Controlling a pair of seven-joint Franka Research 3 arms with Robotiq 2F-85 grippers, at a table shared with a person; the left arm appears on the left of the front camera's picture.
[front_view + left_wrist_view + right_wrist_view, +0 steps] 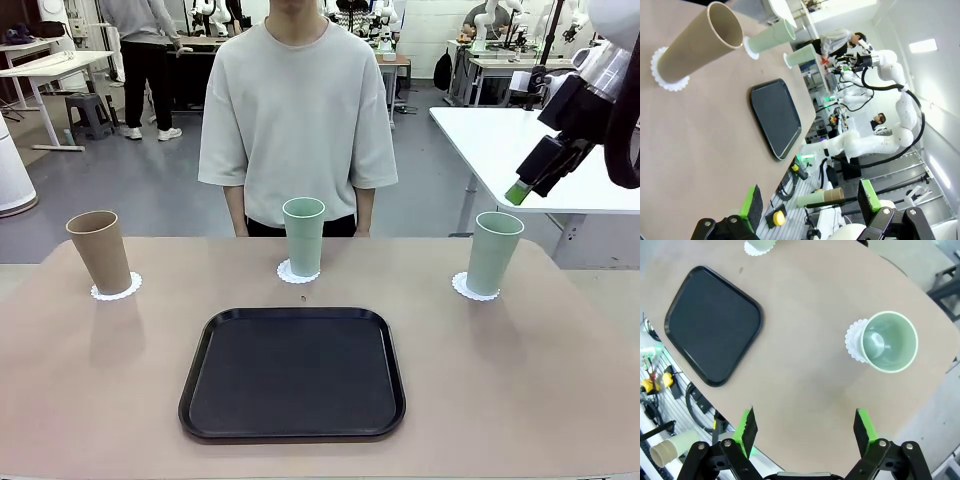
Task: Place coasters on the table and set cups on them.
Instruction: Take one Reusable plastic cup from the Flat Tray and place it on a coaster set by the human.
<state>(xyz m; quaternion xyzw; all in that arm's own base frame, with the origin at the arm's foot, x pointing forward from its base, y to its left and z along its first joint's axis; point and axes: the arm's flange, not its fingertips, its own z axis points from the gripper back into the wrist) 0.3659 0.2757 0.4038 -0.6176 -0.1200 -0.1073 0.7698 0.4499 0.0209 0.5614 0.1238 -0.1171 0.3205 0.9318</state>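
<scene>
Nearest you on the desk (80, 400) sits a black tray (292, 375), a rounded square with a raised rim and a matte, finely textured floor; nothing lies in it and you can read no brand or writing on it or on anything else here.

Behind it, from left to right, you see three tall tapered cups without handles, each upright on its own small white coaster with a scalloped, lacy paper edge. At the left stands the tan-brown cup (100, 251) on the left coaster (116, 288). In the middle, just beyond the tray's far rim, is a pale mint cup (303, 236) on the middle coaster (297, 272), in front of the person (297, 110) standing at the far side. At the right, the second mint cup (494, 252) rests on the right coaster (473, 287). All three cups look matte and smooth, well apart from each other.

Your left gripper (810, 202) has its green-padded fingers spread apart with nothing between them, off past the desk's edge. Your right gripper (806, 427) is released too, jaws wide and empty, hanging high above the right mint cup without touching it.
</scene>
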